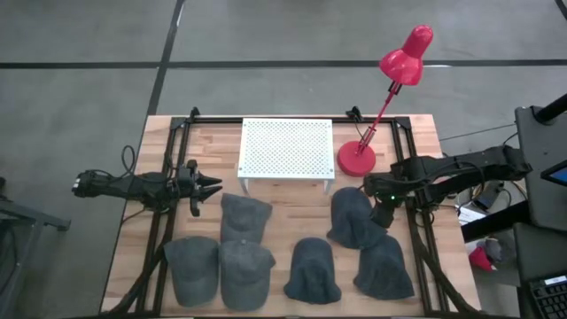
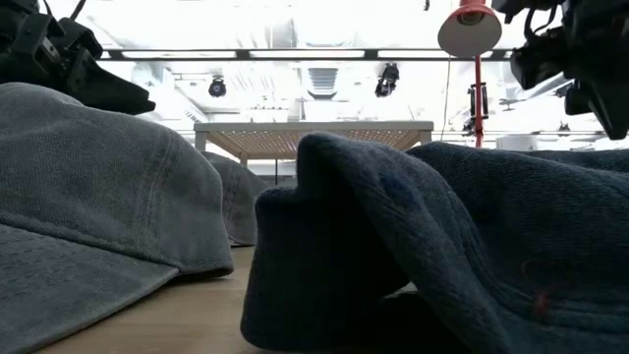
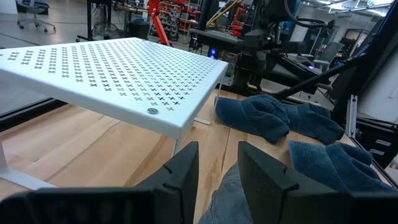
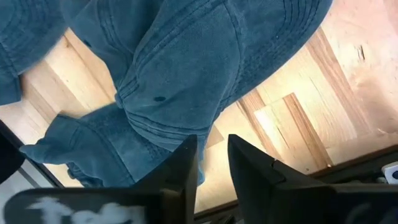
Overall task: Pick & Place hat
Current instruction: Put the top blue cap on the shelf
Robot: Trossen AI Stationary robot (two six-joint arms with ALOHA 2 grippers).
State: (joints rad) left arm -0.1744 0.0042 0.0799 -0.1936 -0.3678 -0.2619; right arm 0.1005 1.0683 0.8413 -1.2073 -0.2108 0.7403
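Denim-blue hats lie in two loose rows across the front of the wooden table [image 1: 416,133], six of them in the high view. The right gripper [image 1: 383,206] hangs directly over the rear right hat [image 1: 353,217], near the base of the red lamp [image 1: 390,84]. In the right wrist view its two dark fingers [image 4: 245,168] stand a narrow gap apart above the crown of that hat [image 4: 180,68], with bare wood showing between them; they hold nothing, though whether the tips brush the cloth is hard to say from this angle. Another hat [image 1: 384,270] lies just in front of it, touching or overlapping its edge.

On the table's left side the left gripper [image 1: 211,187] waits beside the white perforated stand [image 1: 286,148], pointing toward the table's middle. Its fingers [image 3: 183,174] are likewise slightly parted and empty, over bare table to the left of and behind the hat [image 1: 244,217] just behind the front row.
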